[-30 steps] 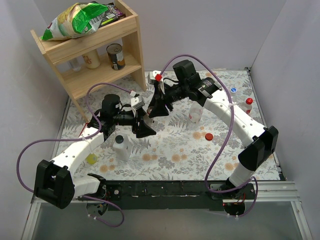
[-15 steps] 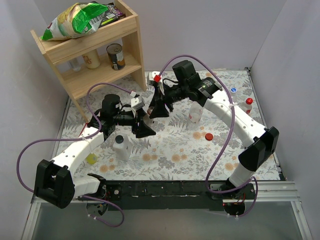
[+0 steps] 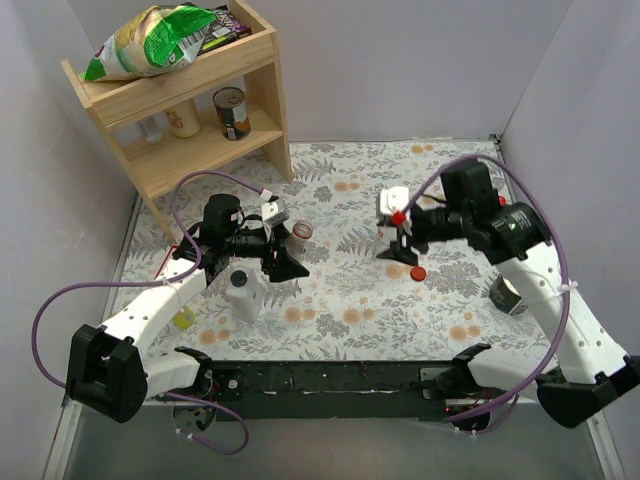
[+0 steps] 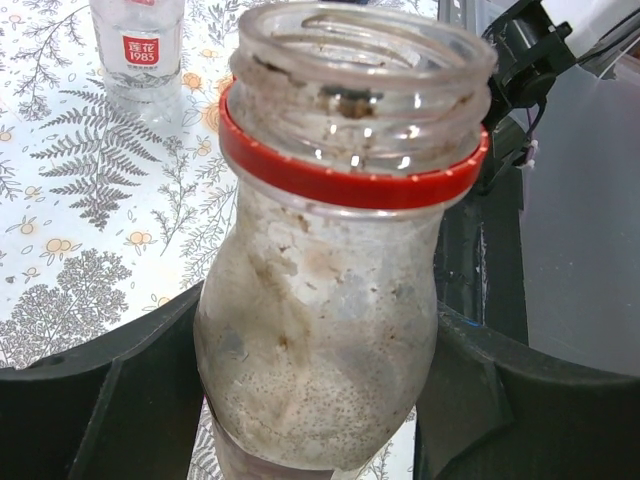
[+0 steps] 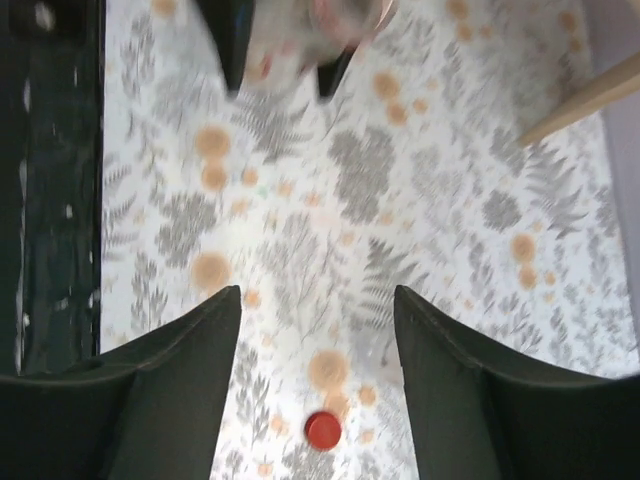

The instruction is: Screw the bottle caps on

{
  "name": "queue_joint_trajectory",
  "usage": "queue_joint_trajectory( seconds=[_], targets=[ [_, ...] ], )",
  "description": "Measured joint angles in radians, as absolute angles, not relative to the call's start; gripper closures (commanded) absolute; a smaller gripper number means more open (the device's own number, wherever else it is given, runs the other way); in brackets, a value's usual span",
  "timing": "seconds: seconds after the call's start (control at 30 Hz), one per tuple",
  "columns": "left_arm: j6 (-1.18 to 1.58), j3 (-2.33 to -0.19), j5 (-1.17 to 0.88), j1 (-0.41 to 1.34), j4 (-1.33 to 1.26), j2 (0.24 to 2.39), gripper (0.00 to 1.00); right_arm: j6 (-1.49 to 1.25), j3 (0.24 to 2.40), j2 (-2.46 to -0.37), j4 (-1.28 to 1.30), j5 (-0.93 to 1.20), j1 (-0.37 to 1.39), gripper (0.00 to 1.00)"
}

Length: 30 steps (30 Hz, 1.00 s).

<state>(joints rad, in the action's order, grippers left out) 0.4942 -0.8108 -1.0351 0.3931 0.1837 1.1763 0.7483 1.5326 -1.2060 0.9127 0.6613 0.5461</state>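
My left gripper [image 3: 289, 247] is shut on a cloudy clear bottle [image 3: 297, 232] and holds it above the mat. In the left wrist view [image 4: 320, 400] the bottle [image 4: 330, 300] has an open threaded neck with a red ring and no cap. My right gripper [image 3: 397, 253] is open and empty, hovering over the mat. A loose red cap [image 3: 418, 272] lies just to its right. In the right wrist view it [image 5: 323, 429] lies below the open gripper [image 5: 316, 295]. A second clear bottle with a red-and-white label [image 4: 135, 50] stands farther off.
A white opaque bottle with a dark cap [image 3: 243, 290] stands just near of my left gripper. A yellow object [image 3: 183, 318] lies by the left arm. A wooden shelf [image 3: 190, 120] with a can and bags stands at the back left. A greyish object [image 3: 505, 294] lies by the right arm.
My right arm has swung away from the held bottle, right and toward the near side, and is now over the loose red cap. My left gripper has held the bottle nearly still.
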Motion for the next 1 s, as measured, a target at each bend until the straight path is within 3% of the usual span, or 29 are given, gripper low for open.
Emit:
queue_joint_trajectory(
  seconds=[0.13, 0.3, 0.6, 1.0],
  targets=[
    [0.494, -0.812, -1.008, 0.393, 0.192, 1.176, 1.00, 0.942, 1.205, -1.084, 1.005, 0.606, 0.422, 0.33],
    [0.510, -0.833, -0.950, 0.393, 0.236, 1.176, 1.00, 1.064, 0.969, -1.131, 0.989, 0.559, 0.178, 0.37],
    [0.486, -0.884, -0.840, 0.393, 0.340, 1.169, 1.00, 1.153, 0.852, -1.205, 0.809, 0.496, 0.100, 0.29],
    [0.447, -0.921, -0.791, 0.392, 0.399, 1.178, 1.00, 1.095, 0.845, -1.460, 0.587, 0.458, 0.091, 0.30]
  ],
)
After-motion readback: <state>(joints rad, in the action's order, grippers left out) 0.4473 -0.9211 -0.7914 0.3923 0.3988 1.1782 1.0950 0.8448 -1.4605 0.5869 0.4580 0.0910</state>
